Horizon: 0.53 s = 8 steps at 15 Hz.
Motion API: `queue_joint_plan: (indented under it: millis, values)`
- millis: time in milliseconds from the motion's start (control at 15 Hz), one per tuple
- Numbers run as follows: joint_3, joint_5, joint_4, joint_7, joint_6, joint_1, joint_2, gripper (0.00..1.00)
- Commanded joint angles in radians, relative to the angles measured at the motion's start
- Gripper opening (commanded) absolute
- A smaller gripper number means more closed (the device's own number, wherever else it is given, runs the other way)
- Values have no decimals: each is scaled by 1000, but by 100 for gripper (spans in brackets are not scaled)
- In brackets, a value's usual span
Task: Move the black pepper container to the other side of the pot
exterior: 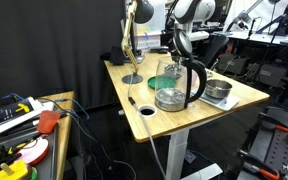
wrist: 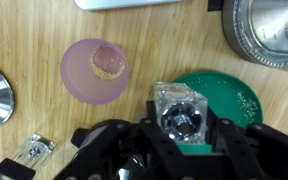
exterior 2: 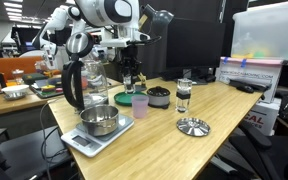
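The fingers (wrist: 181,128) are closed against both sides of the black pepper container (wrist: 181,112), a small clear jar seen from above in the wrist view, its faceted top catching the light between the dark pads. In an exterior view the fingers (exterior 2: 130,80) hang above the bench (exterior 2: 184,150) with the container (exterior 2: 130,82) gripped between them; whether its base touches the wood cannot be told. Directly beyond the fingers in the wrist view lies a green lid (wrist: 224,98), partly hidden by the jar, and to the other side of it a pink cup (wrist: 94,70) with a pale patch in its middle. Further off, at the frame's upper corner, is part of a glass kettle (wrist: 269,32). In the exterior view a black-handled kettle (exterior 2: 84,82) stands beside the fingers, and a steel bowl (exterior 2: 99,121) on a scale sits nearer the camera.
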Motion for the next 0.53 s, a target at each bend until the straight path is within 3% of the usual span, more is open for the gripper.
queue_joint_plan:
  millis: [0,467]
  values:
    - [10,19,-44,-32,-8,-11,-89,18]
    - [-9,-59,-99,15,-58,17,-301,18]
